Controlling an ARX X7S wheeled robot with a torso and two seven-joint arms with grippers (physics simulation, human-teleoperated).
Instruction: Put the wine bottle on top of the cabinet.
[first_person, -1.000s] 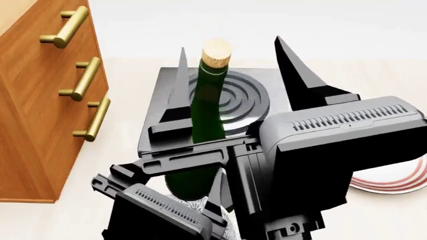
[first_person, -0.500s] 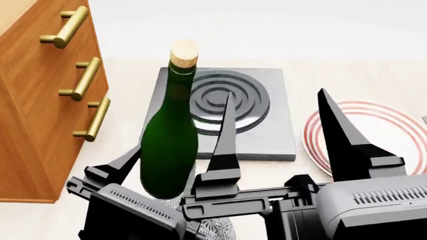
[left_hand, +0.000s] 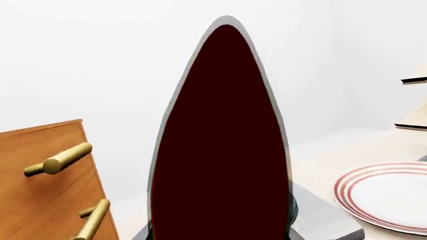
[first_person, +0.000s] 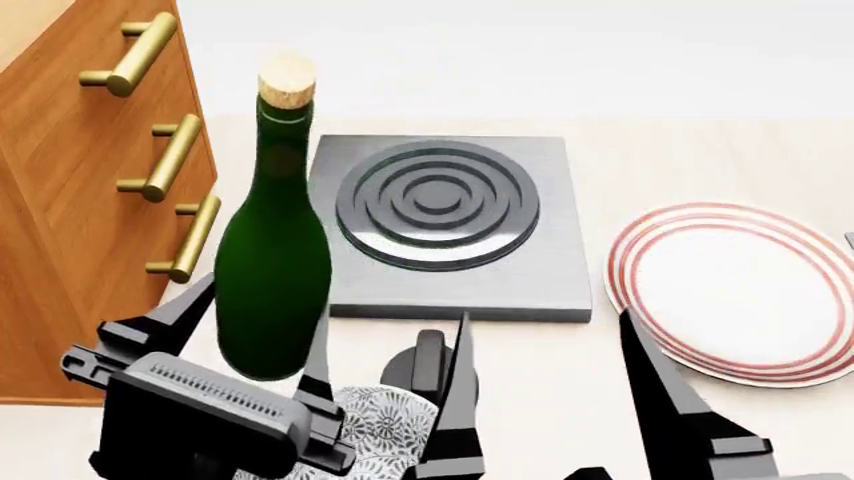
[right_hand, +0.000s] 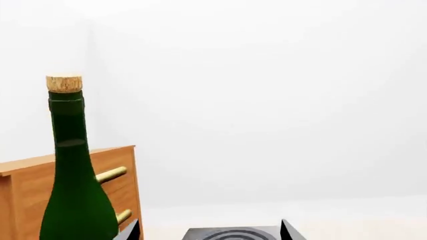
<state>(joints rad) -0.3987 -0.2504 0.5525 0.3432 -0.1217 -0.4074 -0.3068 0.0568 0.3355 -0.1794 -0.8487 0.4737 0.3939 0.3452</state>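
The bottle (first_person: 274, 270) has moved left, off the hob (first_person: 447, 225) and nearer the cabinet (first_person: 80, 200), carried by the left gripper (first_person: 254, 335); the right gripper (first_person: 561, 380) has dropped back low, away from it. The left fingers (first_person: 180, 315) are closed around the bottle's lower body, holding it upright just beside the cabinet's front. The right fingers (first_person: 667, 385) stand spread wide, holding nothing, near the plate (first_person: 734, 290). No label text is readable.

No legible text or labels anywhere.
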